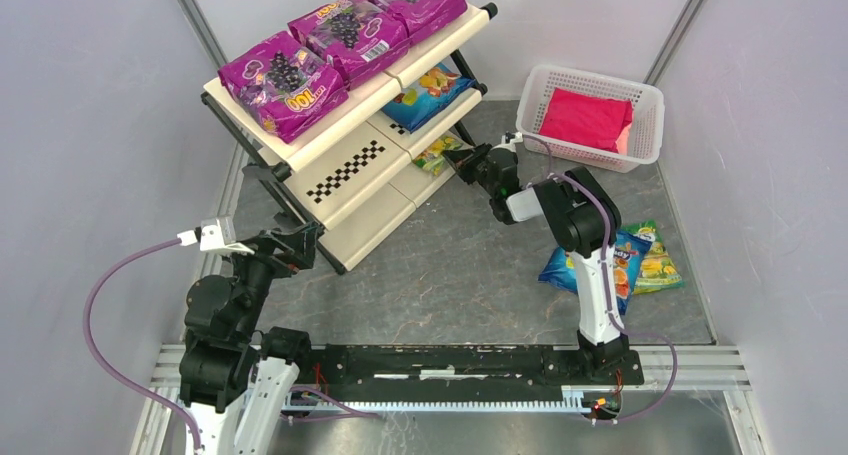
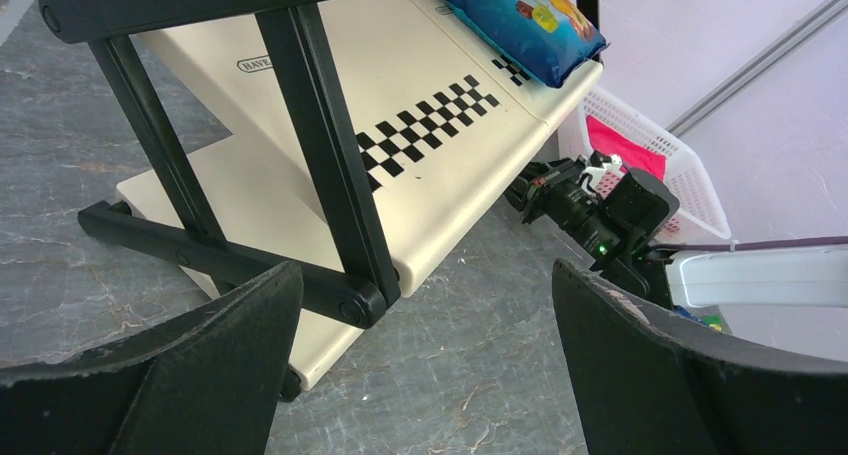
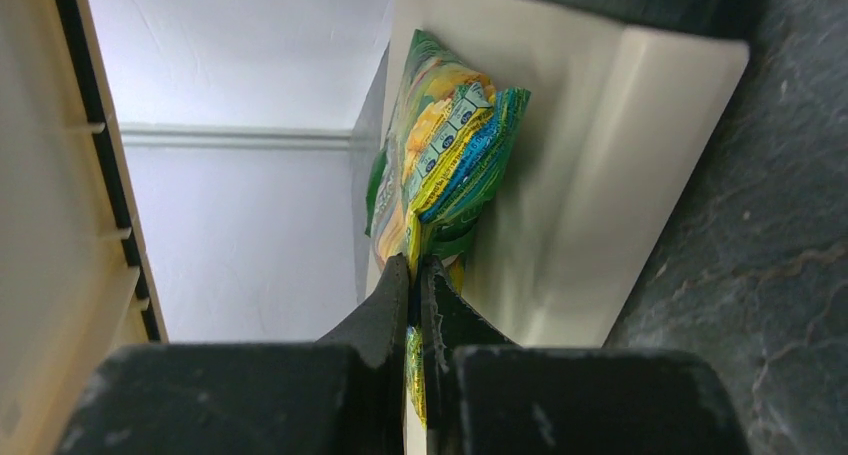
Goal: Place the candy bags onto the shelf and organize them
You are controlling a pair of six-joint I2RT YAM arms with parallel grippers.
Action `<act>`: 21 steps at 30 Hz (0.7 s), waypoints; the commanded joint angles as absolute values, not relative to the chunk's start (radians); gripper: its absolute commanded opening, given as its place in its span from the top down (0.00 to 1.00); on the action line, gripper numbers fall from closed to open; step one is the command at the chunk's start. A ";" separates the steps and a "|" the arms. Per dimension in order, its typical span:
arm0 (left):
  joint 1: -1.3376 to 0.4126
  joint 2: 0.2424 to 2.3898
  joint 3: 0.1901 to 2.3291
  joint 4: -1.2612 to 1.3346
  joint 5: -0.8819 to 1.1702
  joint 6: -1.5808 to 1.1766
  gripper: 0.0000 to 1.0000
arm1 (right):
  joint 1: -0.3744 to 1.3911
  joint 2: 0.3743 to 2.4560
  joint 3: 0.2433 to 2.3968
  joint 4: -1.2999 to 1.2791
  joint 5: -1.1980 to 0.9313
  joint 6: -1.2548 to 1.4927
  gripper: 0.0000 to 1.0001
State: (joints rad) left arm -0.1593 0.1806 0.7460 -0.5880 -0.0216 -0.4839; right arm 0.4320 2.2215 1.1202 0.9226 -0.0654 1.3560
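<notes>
Our right gripper (image 3: 415,267) pinches a green-yellow candy bag (image 3: 445,145) on the shelf (image 2: 400,75) bottom tier; left gripper (image 2: 425,275) gapes empty beside it.

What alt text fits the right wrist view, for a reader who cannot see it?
The right gripper is shut on the edge of a green-yellow candy bag that lies against a cream panel of the shelf. Grey marbled tabletop shows at right, a white wall behind.
</notes>
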 commanded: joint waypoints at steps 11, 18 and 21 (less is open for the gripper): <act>-0.147 0.207 0.749 -0.552 -0.032 -0.434 0.00 | 0.479 2.321 1.279 0.847 0.112 1.358 1.00; -0.147 0.210 0.750 -0.552 -0.027 -0.433 0.00 | 0.485 2.304 1.254 0.866 0.110 1.345 0.81; -0.147 0.205 0.749 -0.552 -0.025 -0.431 0.00 | 0.477 2.249 1.195 0.893 0.073 1.306 0.65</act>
